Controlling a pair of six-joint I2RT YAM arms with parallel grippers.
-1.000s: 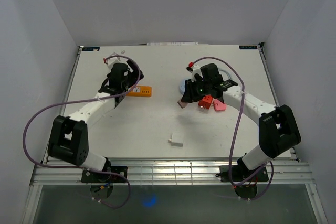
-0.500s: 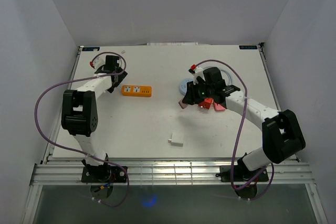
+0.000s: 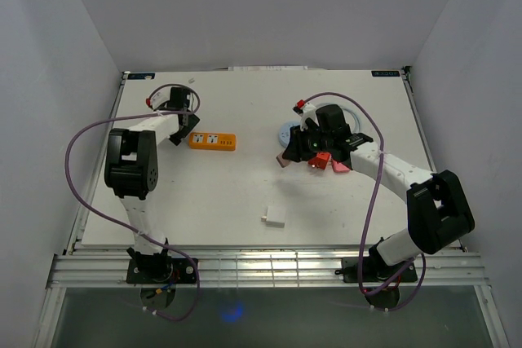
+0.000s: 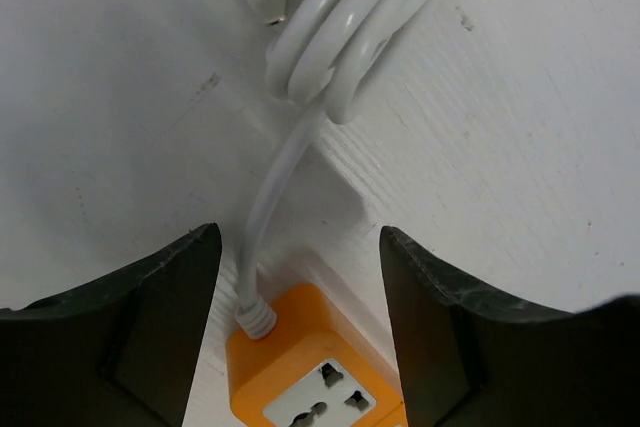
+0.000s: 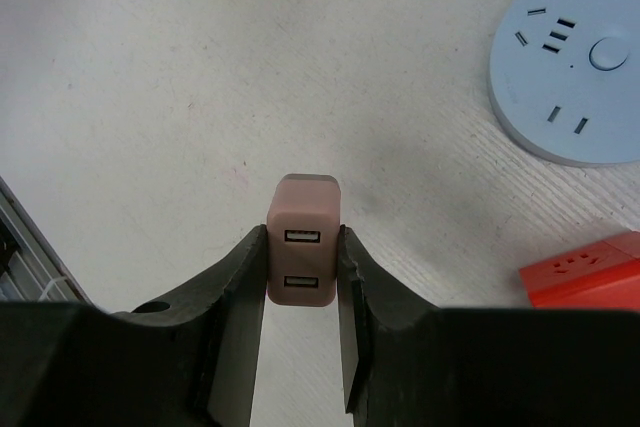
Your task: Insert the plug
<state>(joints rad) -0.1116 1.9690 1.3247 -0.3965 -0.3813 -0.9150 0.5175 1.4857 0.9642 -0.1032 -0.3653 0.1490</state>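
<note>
Since a second earlier, we saw the left arm (image 3: 130, 160) fold back toward its own side of the desk (image 3: 245, 193), drawing its wrist away from over the strip (image 3: 212, 142) to a spot just past the strip's left end. Its end effector (image 4: 297, 237) had narrowed a little yet stood well open, holding nothing. The strip's white cord (image 4: 270, 207) ran up between the fingers without touching either. The right arm (image 3: 391, 170) had barely shifted. Its end effector (image 5: 303, 247) was closed on the plug (image 5: 304, 197), a pinkish USB block pinched by its sides above the desk, near the round blue socket (image 5: 570, 77) and the red adapter (image 5: 585, 269). A white adapter (image 3: 273, 218) lay alone toward the front edge. We judged that the left arm's retreat had uncovered the strip's sockets. The plug, well apart from them, now had a free path across, but the carry and the alignment remained to be done.
</note>
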